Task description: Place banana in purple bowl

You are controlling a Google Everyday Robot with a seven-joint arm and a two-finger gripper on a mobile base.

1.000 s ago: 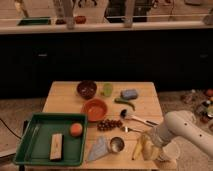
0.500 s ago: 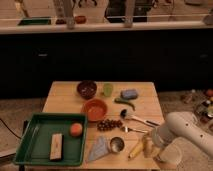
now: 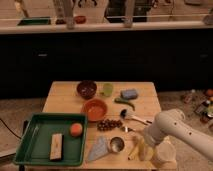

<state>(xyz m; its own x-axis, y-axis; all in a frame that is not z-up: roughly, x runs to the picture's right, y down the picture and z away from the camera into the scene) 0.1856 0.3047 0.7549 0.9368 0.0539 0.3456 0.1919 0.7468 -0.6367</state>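
Observation:
The pale-yellow banana [image 3: 134, 149] lies at the table's front edge, right of the metal cup. My gripper [image 3: 145, 148] hangs from the white arm [image 3: 172, 131] that reaches in from the right. It is low over the table, right at the banana's right side. The purple bowl [image 3: 86, 88] stands at the back of the table, left of the green cup, far from the gripper. It is apart from the banana.
An orange-red bowl [image 3: 95, 108], a green cup [image 3: 107, 90], a blue sponge [image 3: 129, 93], a curved green vegetable [image 3: 125, 104], a spoon [image 3: 133, 118], dark grapes [image 3: 109, 124], a metal cup [image 3: 116, 145] and a grey cloth [image 3: 98, 149] share the table. A green tray [image 3: 30, 145] holds an orange and a bar.
The arm has lowered a little at the front right corner. The banana has shifted slightly left and down beside the gripper.

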